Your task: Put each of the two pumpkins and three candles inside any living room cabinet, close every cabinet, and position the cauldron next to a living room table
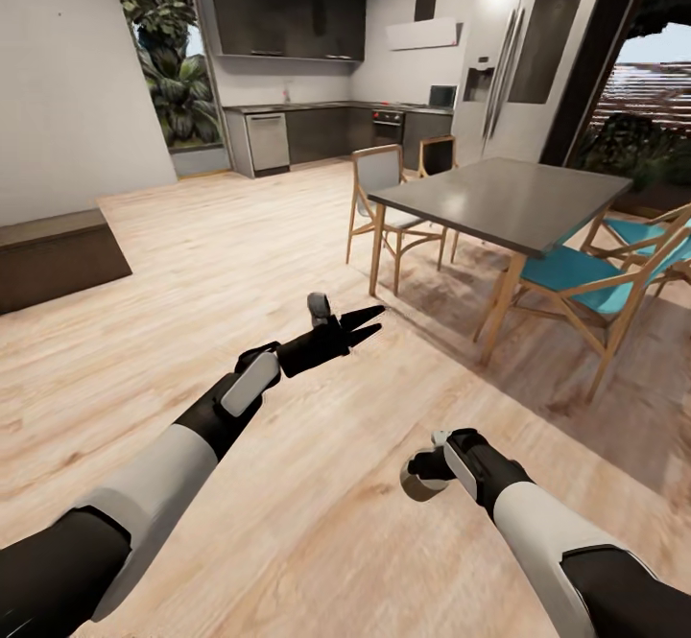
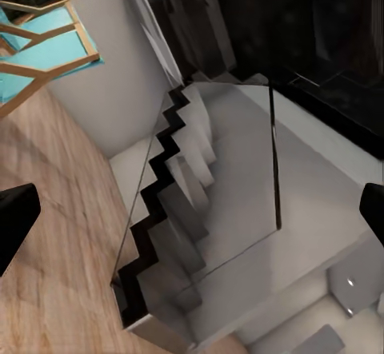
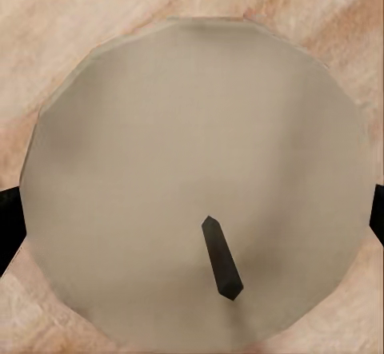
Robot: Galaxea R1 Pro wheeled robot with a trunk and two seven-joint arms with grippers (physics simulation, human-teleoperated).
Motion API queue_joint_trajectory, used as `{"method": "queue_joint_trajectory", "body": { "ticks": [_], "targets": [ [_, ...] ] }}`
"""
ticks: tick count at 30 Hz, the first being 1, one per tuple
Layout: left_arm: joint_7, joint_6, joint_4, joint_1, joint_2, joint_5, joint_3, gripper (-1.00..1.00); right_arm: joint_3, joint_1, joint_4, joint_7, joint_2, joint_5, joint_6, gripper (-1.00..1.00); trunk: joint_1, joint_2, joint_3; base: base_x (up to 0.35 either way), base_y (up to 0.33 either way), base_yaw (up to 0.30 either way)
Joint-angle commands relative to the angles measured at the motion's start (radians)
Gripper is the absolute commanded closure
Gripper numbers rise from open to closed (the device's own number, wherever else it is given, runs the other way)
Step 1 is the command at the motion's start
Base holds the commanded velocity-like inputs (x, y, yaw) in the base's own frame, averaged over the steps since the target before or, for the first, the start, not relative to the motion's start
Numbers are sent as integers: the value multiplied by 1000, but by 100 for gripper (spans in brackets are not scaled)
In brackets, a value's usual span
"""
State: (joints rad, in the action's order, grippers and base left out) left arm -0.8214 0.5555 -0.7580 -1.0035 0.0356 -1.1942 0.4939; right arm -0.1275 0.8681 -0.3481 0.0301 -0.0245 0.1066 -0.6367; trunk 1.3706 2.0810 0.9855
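Observation:
A grey-beige candle (image 3: 192, 130) with a dark wick sits between the fingers of my right gripper (image 1: 425, 473), which is shut on it low over the wood floor. In the head view the candle (image 1: 418, 485) shows as a pale disc at the gripper's tip. My left gripper (image 1: 376, 320) is open and empty, held out in the air toward the dining table. Its two black fingertips (image 2: 16, 218) stand far apart at the sides of the left wrist view. A low dark-brown unit (image 1: 58, 259) lies along the left wall.
A dark dining table (image 1: 504, 199) with wooden, teal-seated chairs (image 1: 585, 278) stands ahead on the right. The kitchen with dark cabinets (image 1: 288, 14) and a fridge (image 1: 523, 53) is at the back. A staircase with a glass rail (image 2: 200, 194) appears in the left wrist view.

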Motion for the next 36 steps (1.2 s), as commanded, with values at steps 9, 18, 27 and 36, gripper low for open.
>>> {"method": "queue_joint_trajectory", "body": {
  "ticks": [9, 18, 27, 36],
  "targets": [
    [-13, -8, 23, 7, -6, -9, 0, -100, 0, 0, 0, -1, 0, 4, 0, 100, 0, 0, 0, 70, 0, 287],
    [-13, -8, 28, 9, -6, -12, 0, -100, 0, 0, 0, -1, 0, 3, 0, 100, 0, 0, 0, 1, 0, 287],
    [-67, -70, 112, 26, -4, -15, -1, -100, 0, 0, 0, -1, 0, 4, 0, 100, 0, 0, 0, 0, 0, 287],
    [-125, -72, 115, 26, -5, -13, -2, -100, 0, 0, 0, -1, 0, 4, 0, 100, 0, 0, 0, 0, 0, 287]
  ]
}}
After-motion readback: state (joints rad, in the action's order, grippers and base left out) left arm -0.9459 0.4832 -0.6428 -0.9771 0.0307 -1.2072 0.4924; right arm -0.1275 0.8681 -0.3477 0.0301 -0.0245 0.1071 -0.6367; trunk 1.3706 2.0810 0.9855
